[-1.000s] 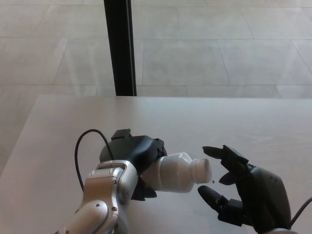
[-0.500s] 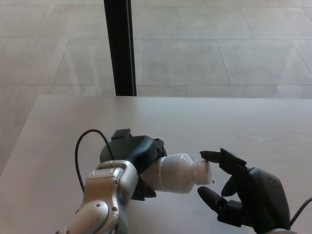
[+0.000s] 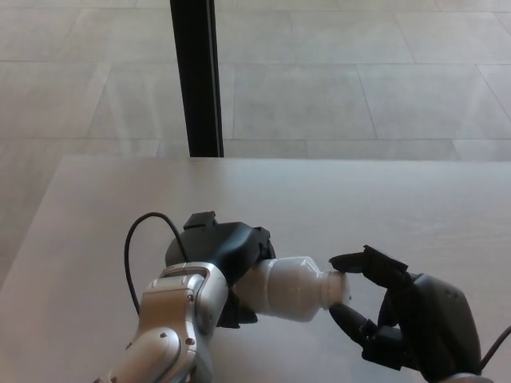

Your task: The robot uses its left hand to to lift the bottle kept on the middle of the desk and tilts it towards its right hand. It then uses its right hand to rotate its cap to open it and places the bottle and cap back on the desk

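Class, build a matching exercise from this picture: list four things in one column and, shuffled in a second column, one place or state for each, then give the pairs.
Things:
1. white plastic bottle
2. black left hand
3. black right hand
4. black vertical post

States:
A. fingertips at the cap end
B. stands beyond the desk's far edge
C. tilted, held off the desk
D. wrapped around the bottle's body

Pairs: 1-C, 2-D, 3-A, 4-B

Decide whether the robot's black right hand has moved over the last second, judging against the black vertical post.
Yes. The black right hand has closed its fingers, and they now touch the white plastic bottle's cap end.
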